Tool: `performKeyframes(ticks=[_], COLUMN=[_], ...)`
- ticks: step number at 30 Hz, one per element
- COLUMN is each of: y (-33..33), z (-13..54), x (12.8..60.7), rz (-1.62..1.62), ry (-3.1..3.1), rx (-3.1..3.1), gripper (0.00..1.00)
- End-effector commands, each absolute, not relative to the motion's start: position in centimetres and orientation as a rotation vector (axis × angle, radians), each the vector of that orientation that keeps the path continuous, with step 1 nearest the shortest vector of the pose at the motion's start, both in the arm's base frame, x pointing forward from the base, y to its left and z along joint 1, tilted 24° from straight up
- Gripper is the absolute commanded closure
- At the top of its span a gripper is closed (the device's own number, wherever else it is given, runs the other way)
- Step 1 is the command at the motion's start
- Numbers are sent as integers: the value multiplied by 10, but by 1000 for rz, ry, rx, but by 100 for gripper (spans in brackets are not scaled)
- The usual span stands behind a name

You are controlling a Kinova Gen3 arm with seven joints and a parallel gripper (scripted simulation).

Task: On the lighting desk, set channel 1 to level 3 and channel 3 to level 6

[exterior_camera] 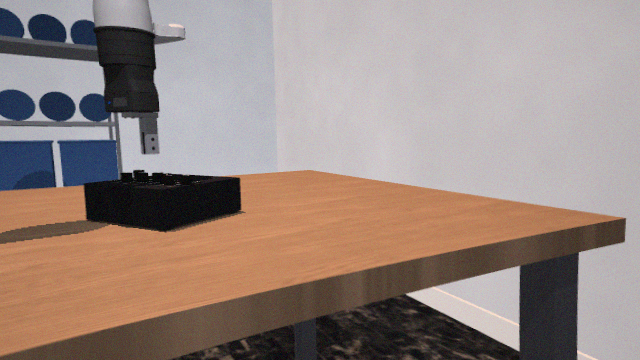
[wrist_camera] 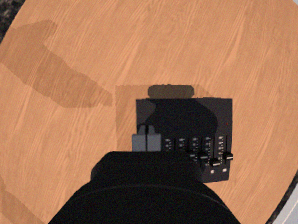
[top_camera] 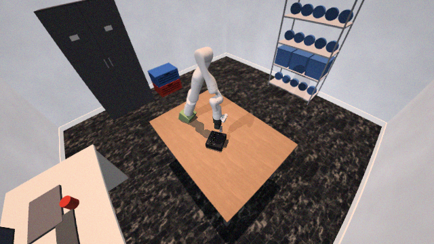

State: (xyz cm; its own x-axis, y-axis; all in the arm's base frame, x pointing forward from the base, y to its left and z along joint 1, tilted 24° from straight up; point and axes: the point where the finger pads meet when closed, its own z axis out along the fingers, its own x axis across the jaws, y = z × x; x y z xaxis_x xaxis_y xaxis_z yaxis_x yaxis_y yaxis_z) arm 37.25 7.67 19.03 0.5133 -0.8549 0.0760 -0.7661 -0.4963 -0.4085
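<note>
The lighting desk (top_camera: 215, 140) is a small black box standing flat on the wooden table; it also shows in the exterior view (exterior_camera: 162, 199) and in the wrist view (wrist_camera: 188, 137). Several fader caps (wrist_camera: 212, 152) stick up from its top in a row; their levels are too small to read. My gripper (exterior_camera: 149, 140) is shut with nothing between its fingers. It hangs point-down a short way above the desk's far left part, clear of the caps. In the wrist view the fingertips sit over the left end of the fader row.
The arm's green base (top_camera: 187, 116) stands by the middle of the table's far left edge. The table edge (exterior_camera: 350, 295) runs along the front. A shelf rack (top_camera: 312, 47), a dark cabinet (top_camera: 98, 57) and stacked crates (top_camera: 164, 78) stand on the floor, away from the table.
</note>
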Motion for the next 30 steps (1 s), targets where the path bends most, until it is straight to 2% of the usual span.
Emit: performKeyframes(ticks=[1, 30], y=[77, 80], z=[187, 174], x=[373, 379], rz=[-386, -386], ry=[1348, 1348], rx=[-2440, -2440], gripper=[100, 100])
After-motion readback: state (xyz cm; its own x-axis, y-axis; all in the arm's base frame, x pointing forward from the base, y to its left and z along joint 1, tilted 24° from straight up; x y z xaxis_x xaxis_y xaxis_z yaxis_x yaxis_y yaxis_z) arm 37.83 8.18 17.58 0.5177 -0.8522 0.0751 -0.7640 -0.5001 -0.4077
